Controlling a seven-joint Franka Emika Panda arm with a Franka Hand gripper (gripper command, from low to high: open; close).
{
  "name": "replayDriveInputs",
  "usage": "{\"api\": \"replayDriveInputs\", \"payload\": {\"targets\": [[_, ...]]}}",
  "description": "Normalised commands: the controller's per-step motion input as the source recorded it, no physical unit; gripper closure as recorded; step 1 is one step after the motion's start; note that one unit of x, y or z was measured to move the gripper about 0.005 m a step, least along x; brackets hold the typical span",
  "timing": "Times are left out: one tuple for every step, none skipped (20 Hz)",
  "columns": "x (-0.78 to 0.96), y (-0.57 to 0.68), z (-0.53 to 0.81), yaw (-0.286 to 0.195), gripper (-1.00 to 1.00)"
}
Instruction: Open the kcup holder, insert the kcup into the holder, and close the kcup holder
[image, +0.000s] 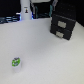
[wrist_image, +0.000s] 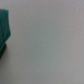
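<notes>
Surface: a plain white tabletop fills most of the exterior view, with dark clutter along its far edge.
Kcup: the small white pod cup with a green-and-white top stands upright on the table, near the front, toward the exterior view's left.
Kcup holder: the black boxy unit with two rectangular front panels sits at the far side, toward the exterior view's right, well apart from the kcup; both panels look flush, no tray showing.
Robot: a white upright part rises at the far edge, toward the exterior view's left.
Wrist view: mostly bare white surface, blurred; a teal shape at one edge, with a dark bit below it.
Jaws: not visible clearly in either view, so whether they are released or clenched I cannot tell.
</notes>
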Motion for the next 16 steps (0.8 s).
{"api": "replayDriveInputs", "payload": {"targets": [[-0.1, 0.37, 0.17, -0.09, -1.0], [-0.17, 0.5, 0.2, -0.124, -1.0], [-0.19, 0.47, 0.2, -0.116, -1.0], [-0.2, 0.48, 0.18, -0.131, -1.0], [-0.24, 0.51, 0.18, -0.152, -1.0], [-0.28, 0.55, 0.16, -0.174, -1.0], [-0.34, 0.59, 0.09, -0.201, -1.0], [-0.35, 0.59, 0.07, -0.201, -1.0], [-0.35, 0.59, 0.04, -0.201, -1.0], [-0.34, 0.59, 0.02, -0.204, -1.0], [-0.35, 0.58, 0.01, -0.212, -1.0], [-0.35, 0.58, 0.01, -0.21, -1.0], [-0.36, 0.58, 0.01, -0.207, -1.0], [-0.37, 0.58, 0.0, -0.204, -1.0], [-0.38, 0.59, 0.0, -0.199, -1.0], [-0.39, 0.6, -0.02, -0.195, -1.0]]}}
